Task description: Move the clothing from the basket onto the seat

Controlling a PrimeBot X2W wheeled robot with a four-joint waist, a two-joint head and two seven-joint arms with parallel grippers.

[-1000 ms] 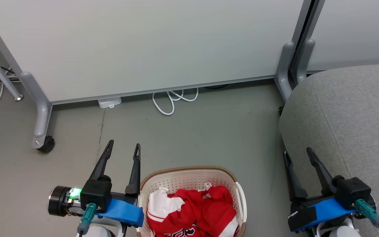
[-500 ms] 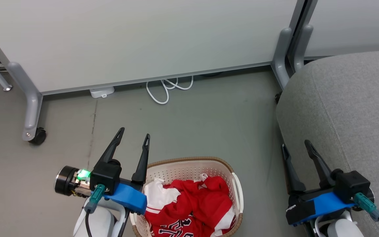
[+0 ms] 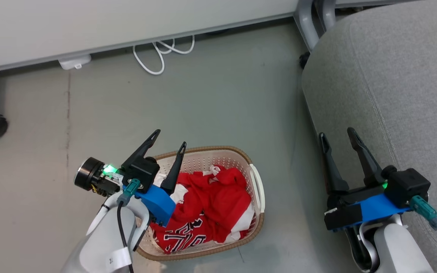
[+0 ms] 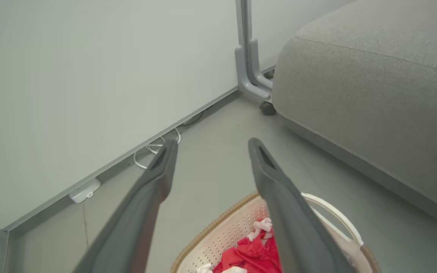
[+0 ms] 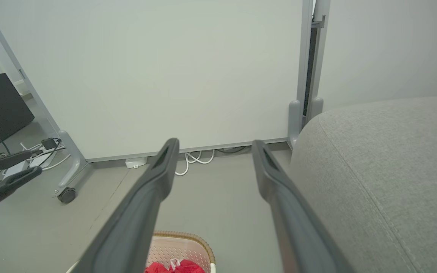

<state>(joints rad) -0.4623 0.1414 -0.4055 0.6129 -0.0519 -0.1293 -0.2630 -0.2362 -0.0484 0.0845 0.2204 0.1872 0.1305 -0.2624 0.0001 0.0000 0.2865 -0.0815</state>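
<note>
Reach step: the released left hand (image 3: 171, 137) hovers at the basket (image 3: 211, 148) rim; next, dip into the clothing (image 3: 218, 197) and clench.

My left pincer (image 3: 170, 138) hangs over the left rim of the basket (image 3: 218, 148), fingers spread, empty. Red-and-white clothing (image 3: 218, 195) heaped inside, dark lettering at the near end. My right pincer (image 3: 336, 132), spread and empty, by the edge of the grey seat (image 3: 393, 76).
</note>
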